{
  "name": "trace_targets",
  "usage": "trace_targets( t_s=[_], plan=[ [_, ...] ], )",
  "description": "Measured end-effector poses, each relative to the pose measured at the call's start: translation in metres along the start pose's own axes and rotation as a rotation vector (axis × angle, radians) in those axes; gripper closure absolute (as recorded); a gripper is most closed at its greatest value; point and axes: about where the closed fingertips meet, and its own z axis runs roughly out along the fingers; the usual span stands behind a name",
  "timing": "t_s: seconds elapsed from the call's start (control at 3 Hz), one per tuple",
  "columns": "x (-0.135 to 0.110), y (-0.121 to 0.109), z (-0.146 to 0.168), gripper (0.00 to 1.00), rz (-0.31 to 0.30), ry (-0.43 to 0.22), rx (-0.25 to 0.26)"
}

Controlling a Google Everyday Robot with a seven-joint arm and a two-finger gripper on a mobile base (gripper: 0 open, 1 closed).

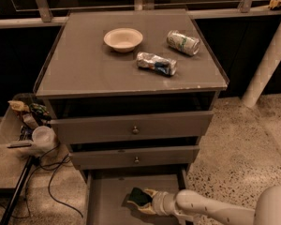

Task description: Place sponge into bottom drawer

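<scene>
The small sponge [138, 195], dark green on its scrub face, sits low inside the bottom drawer [107, 191], the lowest grey cabinet drawer, a wide shallow tray with a flat grey floor and low side walls. This drawer is pulled out towards the camera. The sponge is right of the floor's middle, tilted with its dark face turned up and to the left, and a dark shadow lies on the floor under it. The pale gripper [149, 199] clasps it from the right.
</scene>
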Motion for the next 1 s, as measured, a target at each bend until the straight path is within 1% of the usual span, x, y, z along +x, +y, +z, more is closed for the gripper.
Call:
trace_targets(
  t_s=[0.33,1.0],
  plan=[
    [0.017,0.003,0.017,1.00,0.008,0.009,0.004],
    [0.050,-0.004,0.033,1.00,0.047,0.027,0.036]
  ],
)
